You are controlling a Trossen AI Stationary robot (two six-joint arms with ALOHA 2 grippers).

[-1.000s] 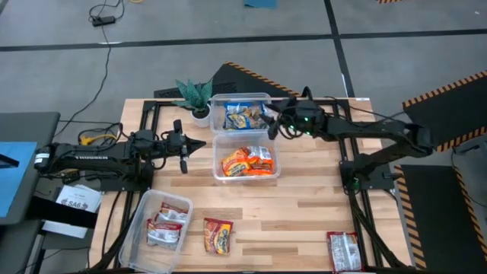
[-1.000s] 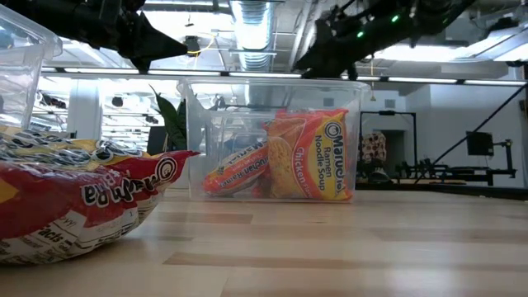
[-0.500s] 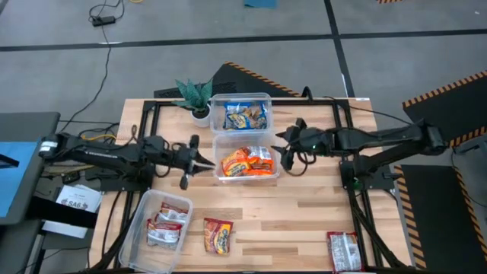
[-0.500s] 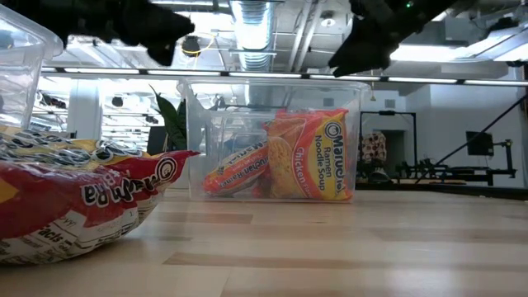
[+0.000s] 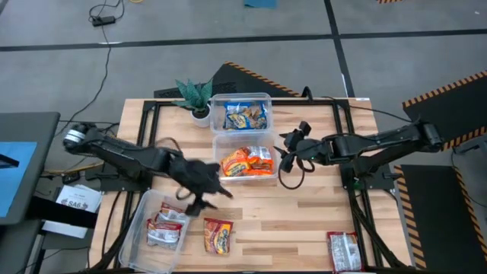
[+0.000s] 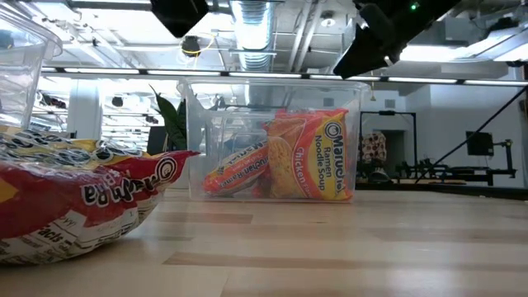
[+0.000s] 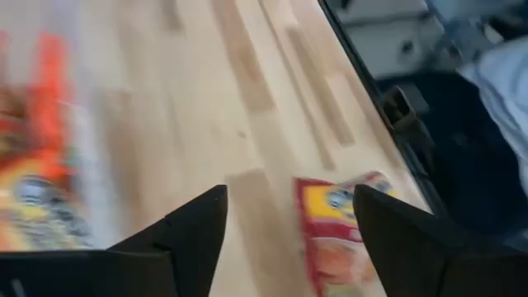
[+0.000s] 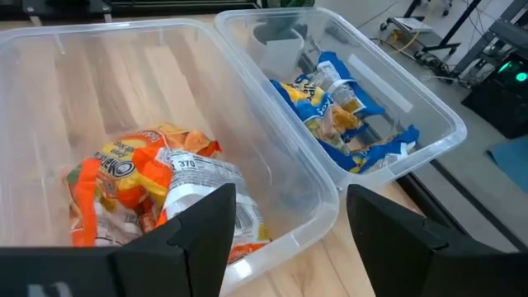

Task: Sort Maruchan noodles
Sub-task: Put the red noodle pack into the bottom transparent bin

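Maruchan noodle packets lie sorted in clear tubs: blue ones in the far tub (image 5: 241,114), orange ones in the middle tub (image 5: 246,161), red-and-silver ones in the near-left tub (image 5: 163,224). One loose red packet (image 5: 218,234) lies flat on the table beside that tub, and another (image 5: 344,251) lies at the near right. My left gripper (image 5: 211,196) hangs open above the table between the middle tub and the loose red packet (image 7: 338,235), holding nothing. My right gripper (image 5: 288,154) is open and empty at the middle tub's right side, pointing at the orange packets (image 8: 140,190).
A small potted plant (image 5: 196,95) stands at the far left of the tubs. Black frame rails (image 5: 148,114) run along the table's left and right sides. Bare wood (image 5: 304,213) lies between the middle tub and the near edge.
My left gripper has swung from the left of the middle tub toward the near edge and the right, tipping downward, and has opened. My right gripper has come from over the far tub toward the near edge to the middle tub's right side, then kept almost still.
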